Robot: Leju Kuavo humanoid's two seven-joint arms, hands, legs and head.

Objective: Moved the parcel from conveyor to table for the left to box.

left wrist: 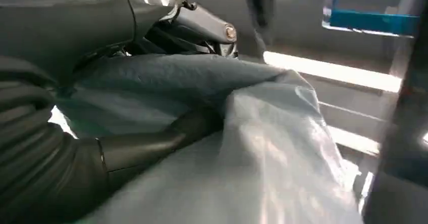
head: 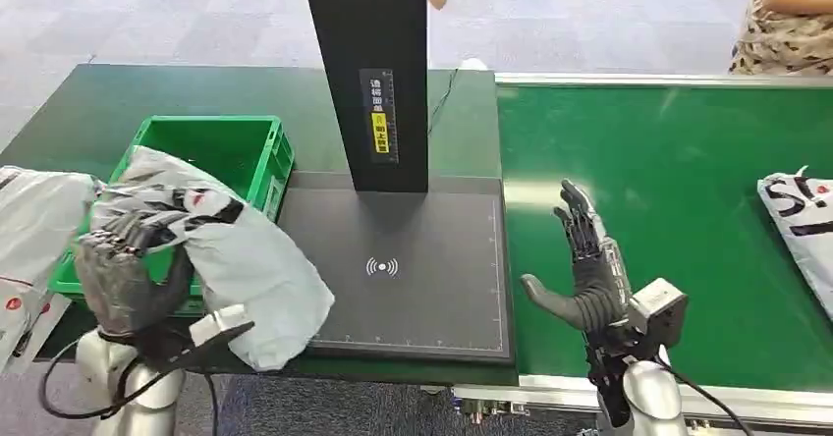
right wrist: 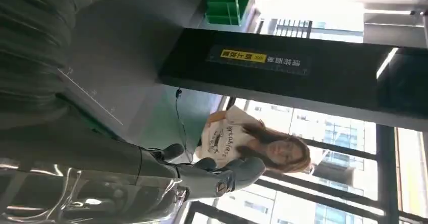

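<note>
Grey plastic parcel (head: 231, 249) clamped in left hand (head: 123, 279) fingers (head: 118, 232), beside crate (head: 226, 146).

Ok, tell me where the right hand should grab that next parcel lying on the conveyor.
Probably the near-left corner of the parcel on the green conveyor, approached from the left, where the open right hand hovers. The bag lies flat and soft, so its edge can likely be pinched.

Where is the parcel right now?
In the head view, the parcel is at the left, gripped by the left hand, hanging over the green box and table edge.
</note>
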